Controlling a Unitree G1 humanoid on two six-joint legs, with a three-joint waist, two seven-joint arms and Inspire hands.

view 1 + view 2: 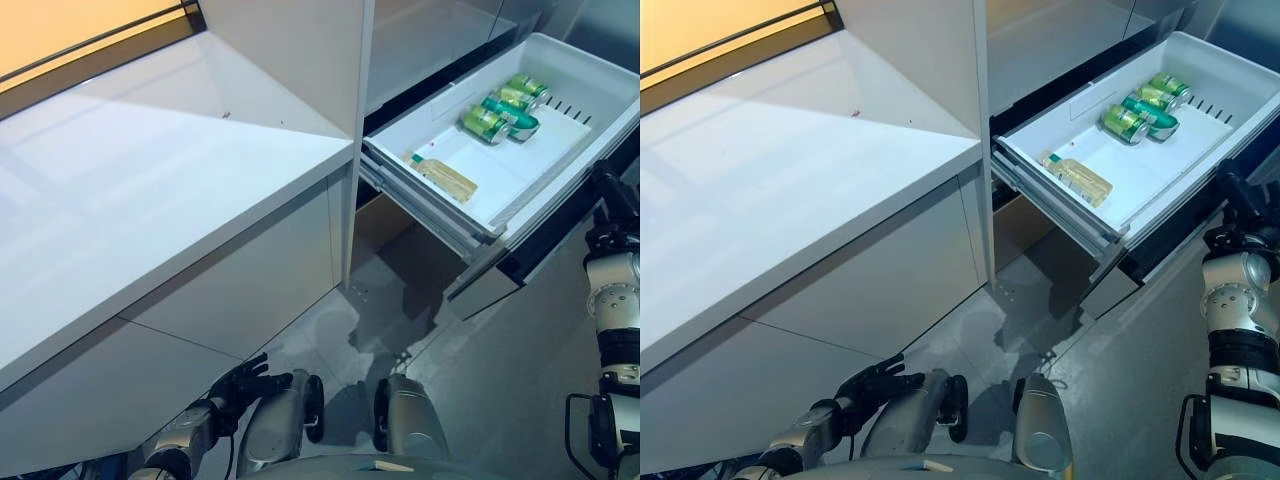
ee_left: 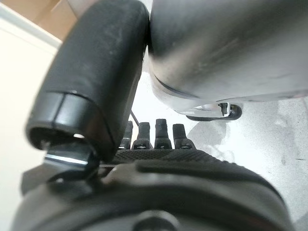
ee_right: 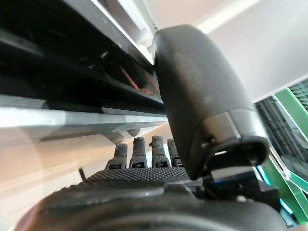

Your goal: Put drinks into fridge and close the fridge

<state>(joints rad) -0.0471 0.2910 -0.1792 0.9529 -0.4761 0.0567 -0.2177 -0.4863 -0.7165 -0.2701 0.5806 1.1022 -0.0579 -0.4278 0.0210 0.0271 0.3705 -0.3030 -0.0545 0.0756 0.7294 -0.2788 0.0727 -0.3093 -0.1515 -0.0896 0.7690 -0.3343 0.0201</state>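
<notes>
The white fridge drawer (image 1: 590, 62) stands pulled out at the upper right. Three green cans (image 1: 505, 108) lie side by side near its back, and a pale bottle (image 1: 446, 179) lies near its left front corner. My right hand (image 1: 611, 196) is up against the drawer's outer front edge at the right, below the rim. In the right wrist view its fingers (image 3: 144, 153) are straight and reach towards the drawer's dark underside (image 3: 57, 67), holding nothing. My left hand (image 1: 247, 385) hangs low at the lower left with relaxed fingers, empty.
A long white counter (image 1: 150, 170) with white cabinet fronts (image 1: 250, 270) fills the left side. A tall white panel (image 1: 300, 50) separates it from the fridge. The open drawer's own front reaches down below its white bin. Grey floor (image 1: 500, 380) lies below.
</notes>
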